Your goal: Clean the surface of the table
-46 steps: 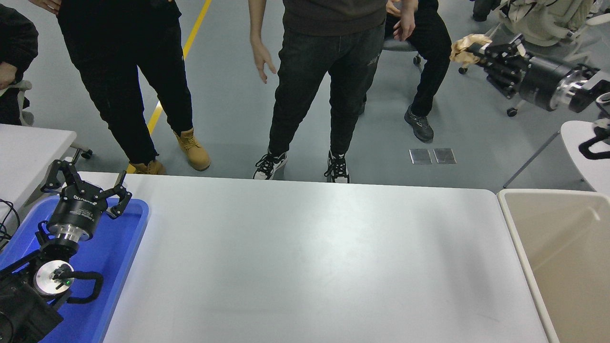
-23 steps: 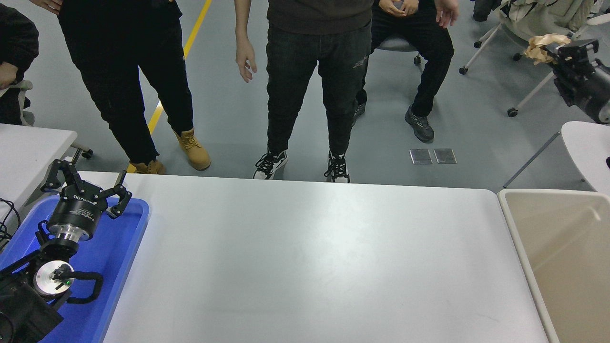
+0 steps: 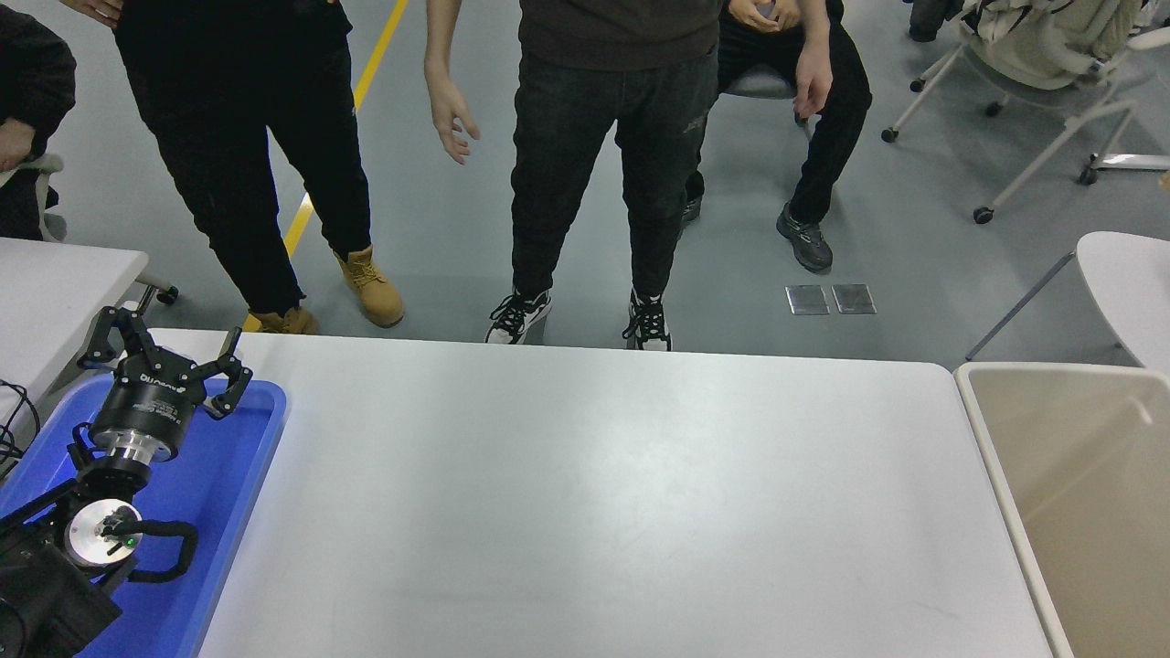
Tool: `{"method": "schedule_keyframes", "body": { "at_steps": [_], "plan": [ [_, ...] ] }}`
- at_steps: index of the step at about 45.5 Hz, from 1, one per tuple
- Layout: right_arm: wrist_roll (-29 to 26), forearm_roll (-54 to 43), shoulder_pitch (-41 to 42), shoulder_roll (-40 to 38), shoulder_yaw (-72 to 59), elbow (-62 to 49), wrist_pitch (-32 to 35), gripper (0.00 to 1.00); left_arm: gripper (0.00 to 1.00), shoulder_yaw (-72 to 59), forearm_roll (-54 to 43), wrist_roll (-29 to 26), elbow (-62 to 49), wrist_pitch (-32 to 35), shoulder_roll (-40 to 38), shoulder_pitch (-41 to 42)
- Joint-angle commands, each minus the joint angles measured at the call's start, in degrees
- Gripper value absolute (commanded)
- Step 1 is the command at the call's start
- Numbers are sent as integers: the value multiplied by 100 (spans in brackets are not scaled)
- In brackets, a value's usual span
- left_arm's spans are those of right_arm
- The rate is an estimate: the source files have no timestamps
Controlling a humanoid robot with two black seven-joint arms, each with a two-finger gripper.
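Note:
The table surface (image 3: 603, 493) is a wide white top that fills the lower middle of the head view, with nothing lying on it. My left gripper (image 3: 164, 352) is parked at the lower left above the blue tray (image 3: 247, 457), open and empty. My right arm and its gripper are out of view.
A beige bin (image 3: 1079, 493) stands against the table's right end. A smaller white table (image 3: 55, 283) is at the left and another (image 3: 1129, 292) at the right. Several people stand or sit beyond the far edge (image 3: 594, 164).
My right gripper, shut on a crumpled brown paper, swung right and left the picture at the upper right. The person in the middle shifted a hand.

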Motion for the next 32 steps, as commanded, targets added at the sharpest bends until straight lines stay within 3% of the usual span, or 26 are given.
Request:
{"method": "schedule_keyframes", "body": {
  "at_steps": [1,10,32],
  "plan": [
    [-768,389,-339,-60,189,-27,-332,0,100,0,0,0,0,0,0,0],
    [-1138,407,-611,-139,699,-27,-394,0,100,0,0,0,0,0,0,0],
    [-1217,433,-1639,71,1095,-19,-535,0,100,0,0,0,0,0,0,0]
  ]
}}
